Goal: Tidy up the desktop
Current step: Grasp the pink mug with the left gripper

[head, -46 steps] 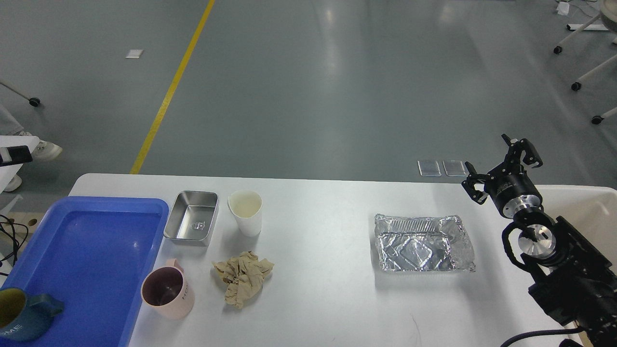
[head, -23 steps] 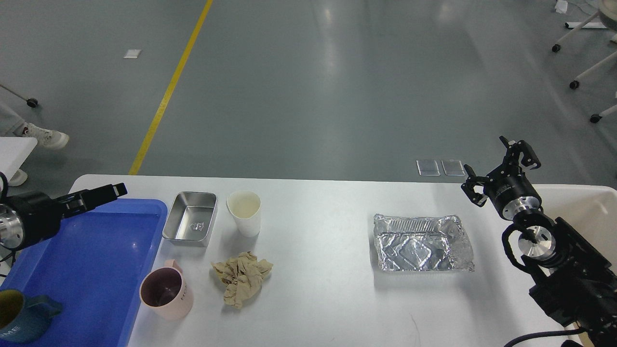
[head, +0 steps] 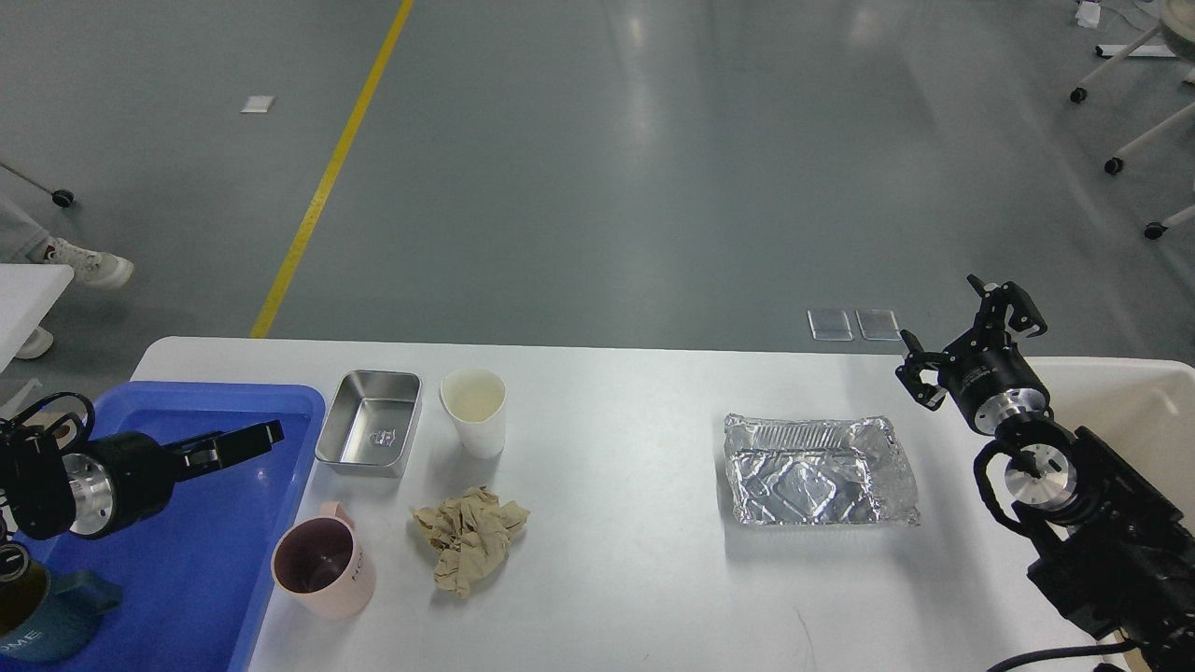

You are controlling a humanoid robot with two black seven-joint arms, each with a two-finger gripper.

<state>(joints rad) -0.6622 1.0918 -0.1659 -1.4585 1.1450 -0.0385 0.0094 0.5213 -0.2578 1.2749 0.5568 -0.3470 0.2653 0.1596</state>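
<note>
On the desktop [head: 616,541] sit a steel tin [head: 369,423], a paper cup [head: 474,412], a pink mug [head: 324,571], crumpled brown paper [head: 470,539] and a foil tray [head: 816,470]. A blue tray [head: 201,541] at the left holds a dark mug [head: 37,621]. The left gripper [head: 245,441] hovers over the blue tray; the right gripper [head: 971,343], fingers spread, hangs beyond the foil tray

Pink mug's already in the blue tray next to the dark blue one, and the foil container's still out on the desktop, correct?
Not quite. The head view shows the pink mug standing on the desktop, just outside the blue tray. Only the dark blue mug is in it. The foil container is on the desktop.
</note>
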